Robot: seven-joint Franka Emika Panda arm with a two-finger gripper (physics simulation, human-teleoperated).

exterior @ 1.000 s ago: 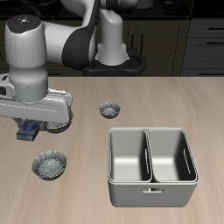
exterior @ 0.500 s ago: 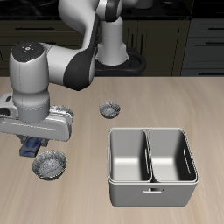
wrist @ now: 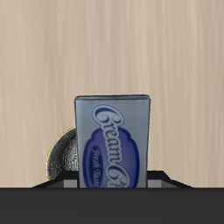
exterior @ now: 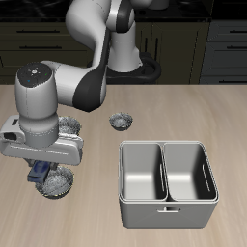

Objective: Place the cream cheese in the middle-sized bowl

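My gripper (exterior: 38,167) is shut on the cream cheese (exterior: 39,175), a small grey-blue box with a darker blue label. I hold it just above the rim of the middle-sized bowl (exterior: 60,181), a crinkled silvery bowl near the table's front edge. The gripper body hides part of that bowl. In the wrist view the cream cheese (wrist: 112,140) stands upright between my jaws, and an edge of the bowl (wrist: 61,159) shows beside it.
A much smaller silvery bowl (exterior: 120,122) sits mid-table. A larger silvery bowl (exterior: 69,125) lies farther back, partly behind my arm. A two-compartment metal tray (exterior: 164,214) stands beside the bowls, toward the front.
My gripper has carried the cream cheese toward the table's front edge, from beside the larger bowl to over the middle-sized bowl's rim.
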